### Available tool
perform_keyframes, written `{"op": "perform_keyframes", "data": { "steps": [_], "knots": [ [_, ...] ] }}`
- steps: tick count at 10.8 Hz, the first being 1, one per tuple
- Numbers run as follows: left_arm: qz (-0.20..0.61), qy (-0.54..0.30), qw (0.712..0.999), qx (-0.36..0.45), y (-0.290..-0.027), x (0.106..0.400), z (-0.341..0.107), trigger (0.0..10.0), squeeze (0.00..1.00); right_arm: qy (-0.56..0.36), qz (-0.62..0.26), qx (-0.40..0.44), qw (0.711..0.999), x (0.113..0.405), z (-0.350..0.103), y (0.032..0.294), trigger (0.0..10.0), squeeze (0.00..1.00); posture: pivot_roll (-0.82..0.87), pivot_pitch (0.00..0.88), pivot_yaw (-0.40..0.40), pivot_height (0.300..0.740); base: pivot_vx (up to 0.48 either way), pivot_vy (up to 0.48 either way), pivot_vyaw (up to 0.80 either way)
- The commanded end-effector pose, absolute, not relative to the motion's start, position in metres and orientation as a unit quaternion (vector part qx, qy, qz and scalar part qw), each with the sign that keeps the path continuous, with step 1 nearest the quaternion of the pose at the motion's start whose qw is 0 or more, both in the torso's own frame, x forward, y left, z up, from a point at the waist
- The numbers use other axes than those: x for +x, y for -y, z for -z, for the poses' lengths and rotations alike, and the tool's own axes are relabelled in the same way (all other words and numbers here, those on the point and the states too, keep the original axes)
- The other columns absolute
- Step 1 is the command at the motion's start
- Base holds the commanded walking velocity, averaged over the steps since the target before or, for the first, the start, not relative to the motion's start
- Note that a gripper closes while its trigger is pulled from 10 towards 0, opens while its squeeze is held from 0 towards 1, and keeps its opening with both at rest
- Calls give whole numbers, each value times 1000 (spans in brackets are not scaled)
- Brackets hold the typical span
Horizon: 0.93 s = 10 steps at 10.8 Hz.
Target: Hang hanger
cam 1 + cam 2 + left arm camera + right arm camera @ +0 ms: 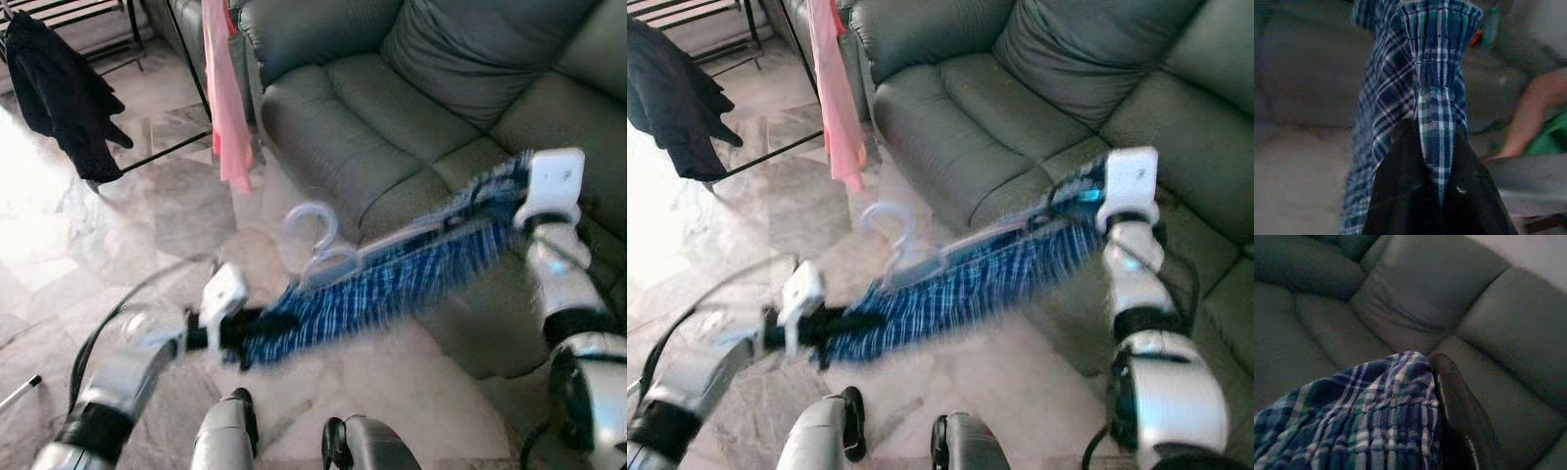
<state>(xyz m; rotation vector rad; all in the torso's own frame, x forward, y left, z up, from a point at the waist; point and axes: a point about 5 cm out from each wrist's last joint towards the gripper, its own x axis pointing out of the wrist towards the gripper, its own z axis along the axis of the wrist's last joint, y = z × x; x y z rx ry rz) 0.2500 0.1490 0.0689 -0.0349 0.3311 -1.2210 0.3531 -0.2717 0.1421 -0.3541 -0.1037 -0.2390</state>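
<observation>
Two grippers hold one blue plaid shirt (392, 279) stretched between them, in front of a grey sofa (392, 108) that lies behind and to the right of both. Marble floor (176, 225) spreads below the left gripper and off to its left. A black garment (59, 88) hangs on a dark rack (167, 152) far up and left of the left gripper, well apart from it; a pink cloth (227, 98) hangs on the same rack, nearer, above the left gripper.

The shirt runs as a slanted band, low at the left gripper (250, 328) and high at the right gripper (509, 211). The head views are blurred.

The left gripper is clamped on the shirt's lower end; in its wrist view the black fingers (1400, 196) press together with a fold of plaid cloth pinched between them.

The right gripper sits just in front of the sofa seat edge, at the shirt's upper end. In its wrist view one black finger (1459, 401) lies against the bunched plaid, with the sofa cushions beyond. I cannot tell how far its fingers are parted.

A pale, see-through hanger (323, 255) rides on the shirt's upper edge, between the two grippers and nearer the left one, its hook (313, 220) standing up free, caught on nothing.
</observation>
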Motion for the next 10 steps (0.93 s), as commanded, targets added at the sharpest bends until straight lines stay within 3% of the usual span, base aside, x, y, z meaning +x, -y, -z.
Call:
{"op": "perform_keyframes", "data": {
  "steps": [1,2,3,5,6,8,10],
  "knots": [
    [563,-156,812,-16,-155,251,-72,0,0,56,139,-170,974,351,-145,280,0,0,-23,160,-69,740,0,0,0],
    [534,-171,825,70,-152,261,-60,0,0,51,133,-144,979,351,-138,274,0,0,-2,159,-72,740,0,0,0],
    [452,-178,864,136,-150,277,-50,0,0,52,116,-122,984,356,-137,259,0,0,7,161,-66,740,0,0,0],
    [417,-170,882,141,-134,283,-47,0,0,79,90,-90,989,367,-147,231,0,0,-2,167,-67,740,0,0,0],
    [376,-157,899,161,-120,293,-43,0,0,98,58,-59,992,375,-157,205,0,0,-7,165,-75,740,0,0,0],
    [172,-136,969,109,-129,328,-55,0,0,110,-38,-28,993,378,-161,164,0,0,-2,146,-78,740,0,0,0],
    [35,-115,991,52,-150,344,-69,0,0,76,-143,-63,985,371,-147,140,0,0,-12,138,-72,740,0,0,0]
  ]
}}
